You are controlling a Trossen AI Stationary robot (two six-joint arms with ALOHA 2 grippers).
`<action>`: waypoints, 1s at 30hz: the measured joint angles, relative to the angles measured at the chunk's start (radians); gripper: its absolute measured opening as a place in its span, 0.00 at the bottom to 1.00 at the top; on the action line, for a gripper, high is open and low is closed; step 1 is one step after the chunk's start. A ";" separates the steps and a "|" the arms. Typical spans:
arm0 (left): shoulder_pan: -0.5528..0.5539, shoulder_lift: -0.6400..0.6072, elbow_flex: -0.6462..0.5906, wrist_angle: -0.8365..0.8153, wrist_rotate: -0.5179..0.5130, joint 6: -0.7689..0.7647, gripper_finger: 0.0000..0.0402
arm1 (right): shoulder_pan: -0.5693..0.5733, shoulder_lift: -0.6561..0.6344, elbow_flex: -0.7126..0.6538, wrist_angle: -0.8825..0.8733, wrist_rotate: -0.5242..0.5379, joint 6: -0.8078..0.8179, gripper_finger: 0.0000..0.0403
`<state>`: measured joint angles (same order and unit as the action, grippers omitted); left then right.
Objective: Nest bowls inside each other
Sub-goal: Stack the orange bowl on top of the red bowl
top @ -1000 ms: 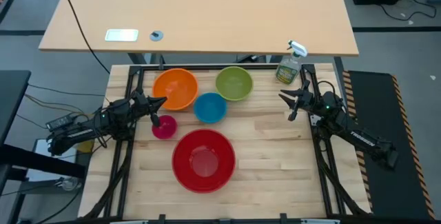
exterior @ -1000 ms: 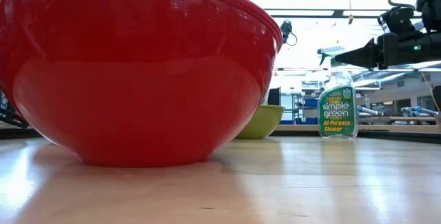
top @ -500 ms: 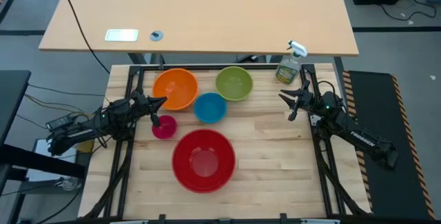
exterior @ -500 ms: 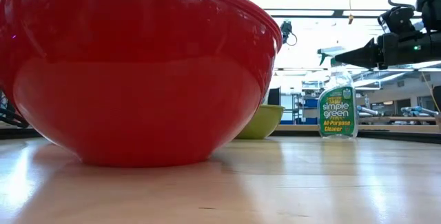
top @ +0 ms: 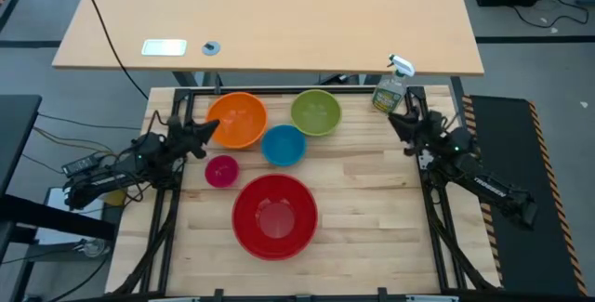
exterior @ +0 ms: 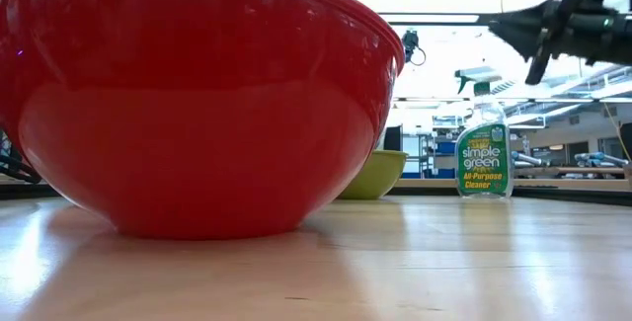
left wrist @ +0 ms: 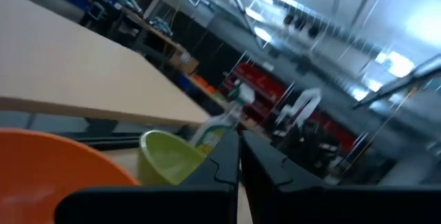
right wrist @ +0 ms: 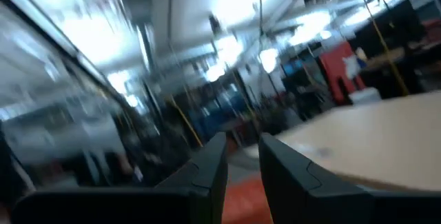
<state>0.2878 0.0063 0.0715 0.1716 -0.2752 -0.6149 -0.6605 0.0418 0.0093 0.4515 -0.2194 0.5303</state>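
Five bowls stand upright and apart on the wooden table: orange (top: 236,120) and green (top: 315,112) at the far side, blue (top: 284,145) between them, small pink (top: 221,171) to the left, and large red (top: 274,215) nearest. The red bowl (exterior: 197,104) fills the left two-thirds of the low view. My left gripper (top: 210,129) is shut, raised beside the orange bowl's left rim and touching nothing. In its wrist view the orange bowl (left wrist: 55,179) and green bowl (left wrist: 169,156) lie ahead of it. My right gripper (top: 394,120) hovers at the table's far right with a narrow empty gap between its fingers (right wrist: 207,169).
A green spray bottle (top: 390,88) stands at the far right corner, just beyond my right gripper. A tan desk (top: 270,14) lies past the table's far edge. Bare wood (top: 372,200) stretches between the red bowl and the right arm.
Both grippers have risen, tipped their fingers upward and rolled about their own axes. The left one has drawn off the pink bowl toward the orange bowl. In the low view the right one has climbed well above the spray bottle's top. The bowls have not moved.
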 joint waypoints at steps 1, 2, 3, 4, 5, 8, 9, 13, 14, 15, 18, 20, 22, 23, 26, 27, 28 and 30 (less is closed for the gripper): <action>0.000 0.000 0.000 0.011 0.000 -0.016 0.05 | 0.000 0.000 0.000 0.032 0.008 0.019 0.23; 0.000 0.000 0.000 0.017 0.000 -0.024 0.05 | 0.000 0.000 0.000 0.061 0.017 0.037 0.23; 0.000 0.000 0.000 0.025 0.000 -0.031 0.05 | 0.000 0.000 0.000 0.088 0.023 0.062 0.23; 0.000 0.000 0.000 0.029 0.000 -0.041 0.05 | 0.000 0.000 0.000 0.111 0.029 0.094 0.23; 0.000 0.000 0.000 0.031 0.000 -0.053 0.05 | 0.000 0.000 0.000 0.133 0.032 0.129 0.23; 0.000 0.000 0.001 0.033 0.000 -0.120 0.05 | 0.000 0.000 0.000 0.170 0.035 0.216 0.23; 0.000 0.000 0.001 0.033 0.000 -0.153 0.05 | 0.000 0.000 0.000 0.169 0.035 0.236 0.23; 0.000 0.000 0.001 0.034 0.000 -0.265 0.05 | 0.000 0.000 0.000 0.168 0.039 0.308 0.23; 0.000 0.000 0.001 0.034 0.000 -0.277 0.05 | 0.000 0.000 0.000 0.168 0.042 0.326 0.23; 0.000 0.000 0.001 0.034 0.000 -0.285 0.05 | 0.000 0.000 0.000 0.168 0.047 0.346 0.23; 0.000 0.000 0.001 0.034 0.000 -0.284 0.05 | 0.000 0.000 0.000 0.163 0.088 0.419 0.23; 0.001 0.001 0.001 0.047 -0.029 -0.286 0.05 | 0.000 0.004 0.000 0.145 0.124 0.474 0.23; 0.004 0.011 0.004 0.058 -0.058 -0.320 0.05 | 0.000 0.024 0.009 0.104 0.124 0.504 0.23; 0.004 0.021 0.012 0.052 -0.058 -0.324 0.05 | 0.002 0.042 0.026 0.060 0.103 0.503 0.23; -0.006 0.084 0.070 -0.010 -0.016 -0.309 0.05 | 0.027 0.122 0.110 -0.109 0.067 0.452 0.22; -0.007 0.115 0.096 -0.049 -0.016 -0.309 0.05 | 0.037 0.158 0.139 -0.153 0.069 0.420 0.22; -0.009 0.148 0.125 -0.090 -0.021 -0.301 0.05 | 0.045 0.198 0.168 -0.181 0.072 0.387 0.22; -0.009 0.214 0.191 -0.177 -0.032 -0.282 0.05 | 0.059 0.281 0.227 -0.215 0.091 0.326 0.22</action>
<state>0.2783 0.2207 0.2629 -0.0054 -0.3076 -0.8966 -0.6019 0.3228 0.2362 0.2361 -0.1280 0.8563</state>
